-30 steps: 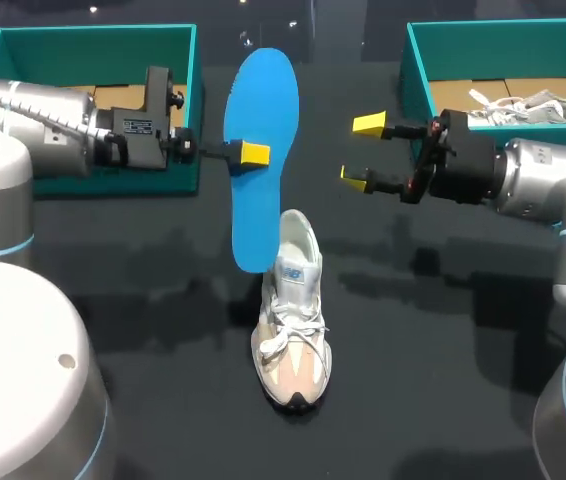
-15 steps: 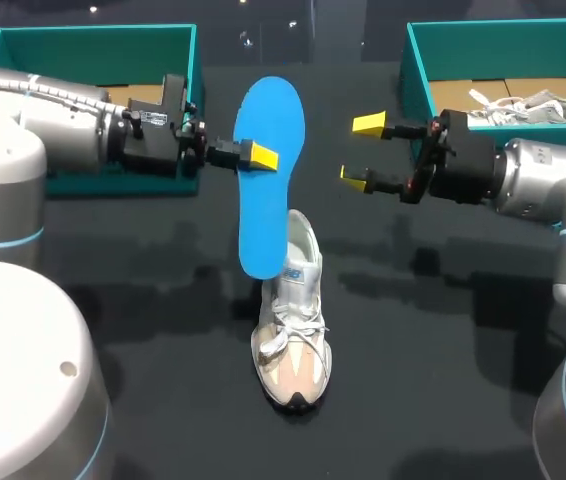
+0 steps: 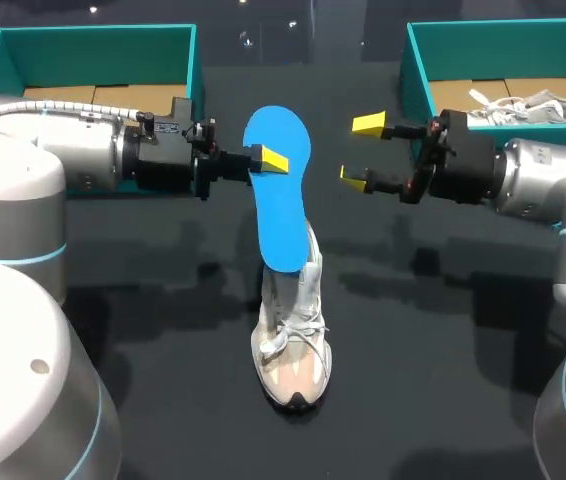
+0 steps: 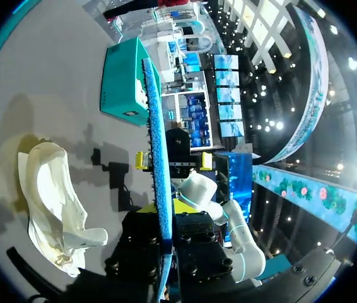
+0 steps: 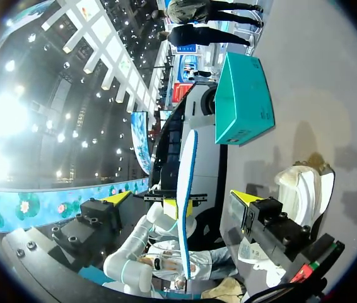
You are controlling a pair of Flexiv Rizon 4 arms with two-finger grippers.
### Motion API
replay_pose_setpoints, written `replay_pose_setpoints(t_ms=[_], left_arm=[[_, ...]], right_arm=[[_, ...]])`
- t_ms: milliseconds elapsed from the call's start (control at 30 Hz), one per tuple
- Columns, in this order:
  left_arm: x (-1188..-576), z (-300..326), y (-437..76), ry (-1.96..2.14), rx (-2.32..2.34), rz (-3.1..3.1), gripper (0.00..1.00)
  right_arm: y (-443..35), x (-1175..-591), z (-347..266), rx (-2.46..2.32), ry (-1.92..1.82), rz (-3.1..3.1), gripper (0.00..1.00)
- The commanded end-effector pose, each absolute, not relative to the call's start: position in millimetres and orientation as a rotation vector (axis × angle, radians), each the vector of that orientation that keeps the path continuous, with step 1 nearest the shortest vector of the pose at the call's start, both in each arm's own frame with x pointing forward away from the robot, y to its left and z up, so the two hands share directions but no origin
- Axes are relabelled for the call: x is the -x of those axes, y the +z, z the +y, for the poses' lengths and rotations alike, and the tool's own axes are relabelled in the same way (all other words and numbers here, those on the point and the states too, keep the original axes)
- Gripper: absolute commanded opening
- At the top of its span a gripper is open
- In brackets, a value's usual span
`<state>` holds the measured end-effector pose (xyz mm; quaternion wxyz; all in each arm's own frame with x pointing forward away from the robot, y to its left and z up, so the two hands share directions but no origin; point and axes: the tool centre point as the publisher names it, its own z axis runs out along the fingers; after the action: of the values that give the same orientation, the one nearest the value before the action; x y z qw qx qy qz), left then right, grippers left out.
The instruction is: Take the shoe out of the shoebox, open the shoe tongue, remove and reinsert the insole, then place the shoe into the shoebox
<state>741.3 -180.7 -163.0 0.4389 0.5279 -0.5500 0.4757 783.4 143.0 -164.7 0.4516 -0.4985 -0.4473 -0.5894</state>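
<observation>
The shoe (image 3: 291, 335) is a white and beige lace-up trainer standing on the black table (image 3: 443, 380). One bright blue insole (image 3: 281, 200) hangs over its heel opening with its lower end at the collar. The left gripper (image 3: 268, 160) is clamped on the insole's edge. Beyond the shoe, the right gripper (image 3: 362, 150) has its fingers spread and holds nothing. Two teal boxes sit farther back, the left shoebox (image 3: 93, 40) and the right shoebox (image 3: 483, 35), which holds a second shoe (image 3: 528, 103).

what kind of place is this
Probably a robot test or demo bench for shoe handling: a dark table holds a teal left shoebox and right shoebox, a sneaker sits mid-table, and my left end effector grips a blue insole.
</observation>
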Motion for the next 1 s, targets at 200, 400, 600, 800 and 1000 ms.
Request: replay_pose_setpoints(t_ms=[200, 400, 600, 800, 1000], left_arm=[[-748, -187, -173, 1.202, -1.328, -1.304, 0.0], [-756, -186, -179, 1.222, -1.356, -1.271, 0.0], [-765, -188, -182, 1.229, -1.389, -1.224, 0.0], [-771, -190, -184, 1.197, -1.426, -1.171, 0.0], [-771, -190, -184, 1.197, -1.426, -1.171, 0.0]], right_arm=[[-165, -782, 143, 1.233, -1.456, -1.107, 1.0], [-153, -780, 142, 1.311, -1.376, -1.18, 1.0], [-130, -777, 141, 1.475, -1.2, -1.317, 1.0], [-108, -776, 144, 1.646, -1.019, -1.447, 1.0], [-89, -774, 151, 1.812, -0.834, -1.545, 1.0]])
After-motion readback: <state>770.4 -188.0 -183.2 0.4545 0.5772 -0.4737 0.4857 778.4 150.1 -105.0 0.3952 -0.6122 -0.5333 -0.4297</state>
